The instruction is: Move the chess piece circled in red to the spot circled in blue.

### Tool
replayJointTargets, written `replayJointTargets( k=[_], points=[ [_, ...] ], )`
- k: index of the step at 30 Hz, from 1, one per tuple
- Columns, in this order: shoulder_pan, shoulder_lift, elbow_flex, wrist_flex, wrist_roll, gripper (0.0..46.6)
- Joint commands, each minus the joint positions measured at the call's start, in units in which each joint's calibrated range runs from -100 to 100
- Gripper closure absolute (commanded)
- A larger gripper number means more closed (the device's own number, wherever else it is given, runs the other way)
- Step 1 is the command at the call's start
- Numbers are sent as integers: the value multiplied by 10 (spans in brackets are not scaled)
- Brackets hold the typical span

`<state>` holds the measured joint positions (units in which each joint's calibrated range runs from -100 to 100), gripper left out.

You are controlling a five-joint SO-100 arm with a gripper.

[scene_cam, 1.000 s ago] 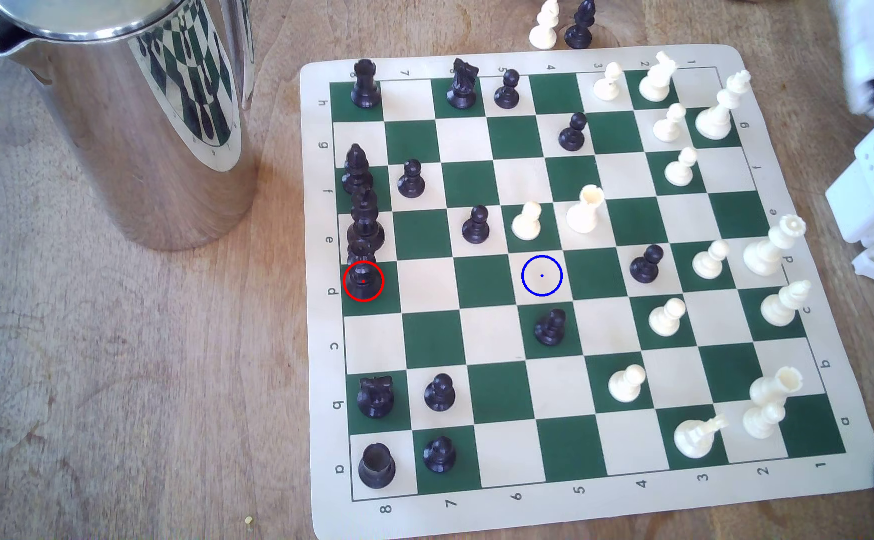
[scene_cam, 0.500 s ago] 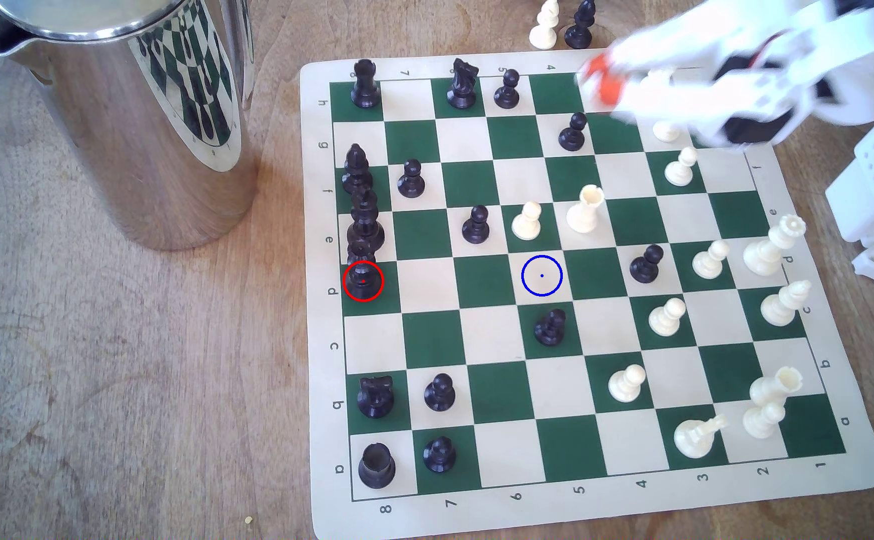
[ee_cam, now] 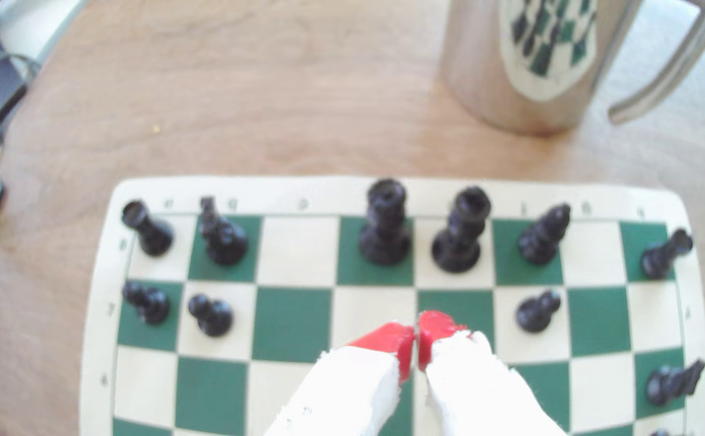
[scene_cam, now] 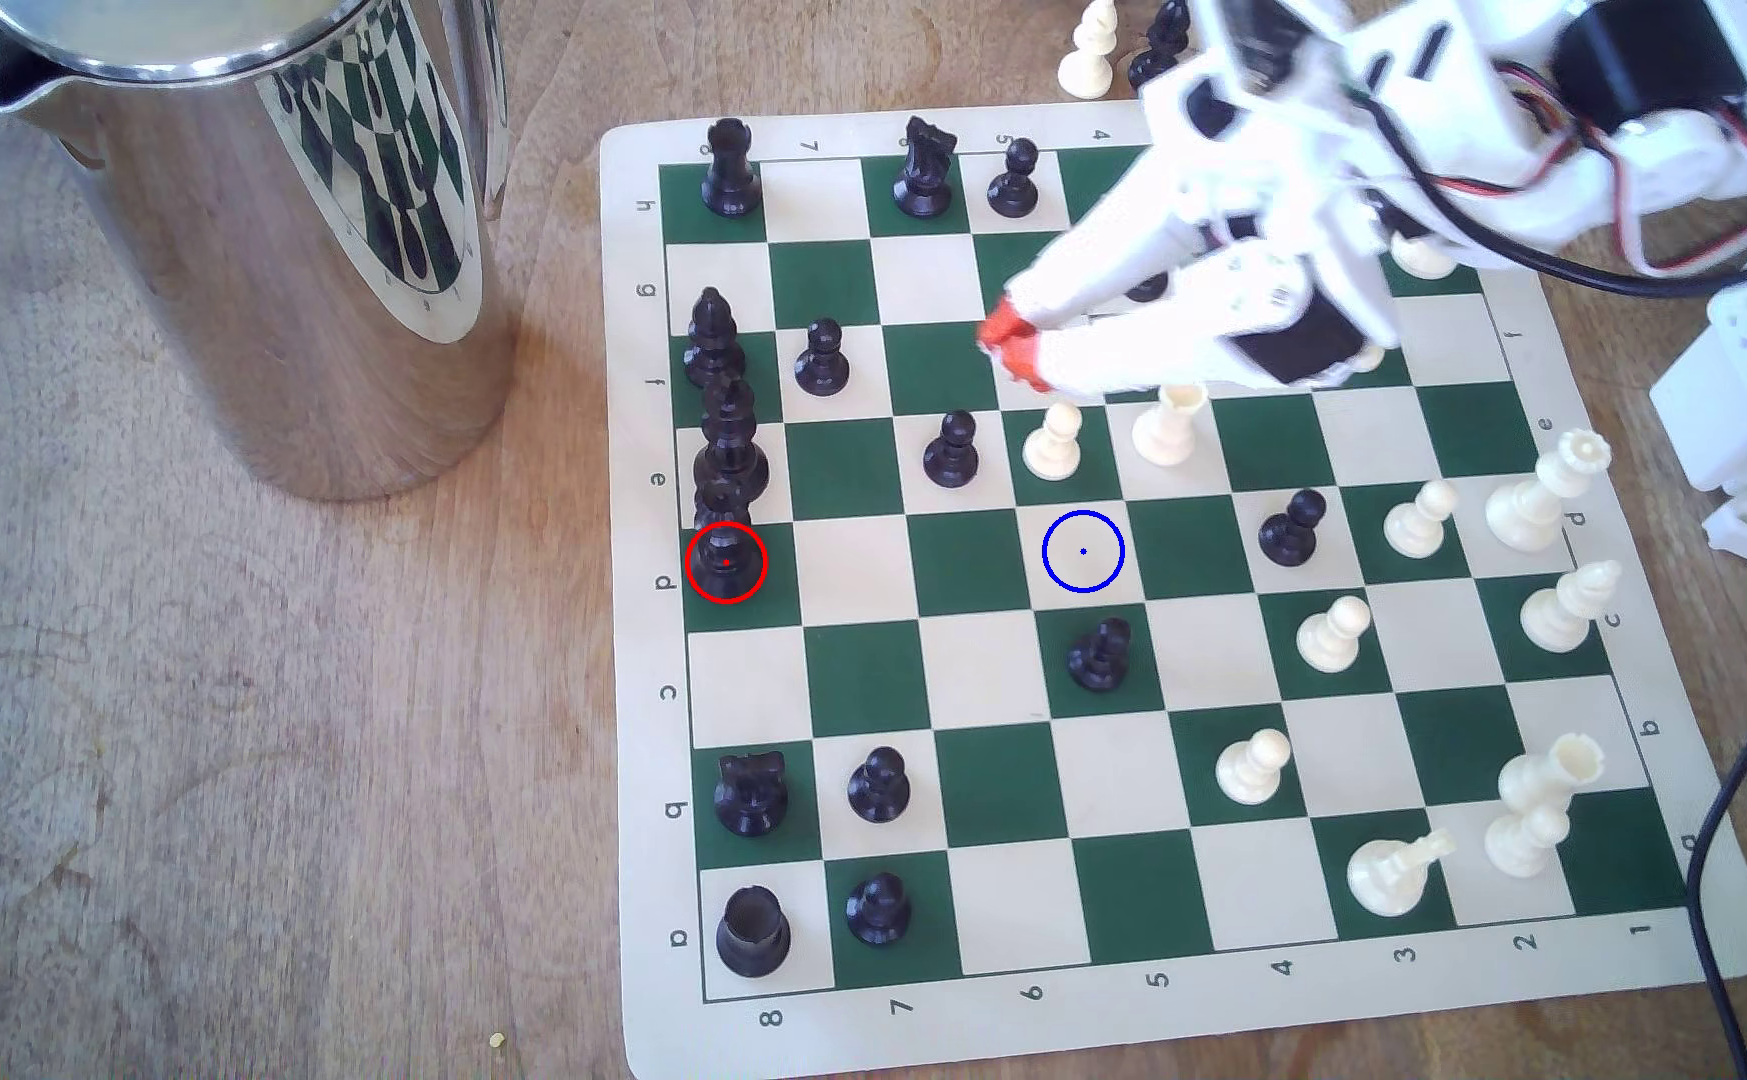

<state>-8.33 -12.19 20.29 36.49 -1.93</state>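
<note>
The chess piece circled in red (scene_cam: 725,545) is a tall black piece with a coronet top. It stands on a green square at the board's edge on the exterior view's left, and it shows in the wrist view (ee_cam: 384,224) as well. The spot circled in blue (scene_cam: 1083,551) is a bare cream square three squares to the piece's right in the exterior view. My gripper (scene_cam: 1014,348) hangs over the board's middle, above and right of the red-ringed piece and well apart from it. Its red-tipped fingers (ee_cam: 396,341) press together with nothing between them.
A steel jug (scene_cam: 256,228) stands on the wooden table left of the board. A black king (scene_cam: 734,436) crowds the ringed piece. A white pawn (scene_cam: 1054,441) and white rook (scene_cam: 1170,421) sit just below the gripper. A black pawn (scene_cam: 1100,654) stands below the blue ring. A black cable (scene_cam: 1721,831) runs at the right.
The arm has swung in from the exterior view's right edge, and its red tips have travelled down and left from the board's top right to its middle. No piece has moved.
</note>
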Motion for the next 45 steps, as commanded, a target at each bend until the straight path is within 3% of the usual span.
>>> replayJointTargets(
  k=[1, 12, 17, 19, 22, 33, 45],
  points=[
    [9, 97, -261, 83, -24, 451],
    [-6, 270, -497, 133, -55, 449],
    [-9, 343, -580, 146, -73, 420],
    [-9, 371, -609, 154, -85, 328],
    [-5, 384, -612, 153, -85, 299],
    [18, 465, -673, 150, -90, 321],
    [19, 498, -711, 149, -95, 311]
  ],
)
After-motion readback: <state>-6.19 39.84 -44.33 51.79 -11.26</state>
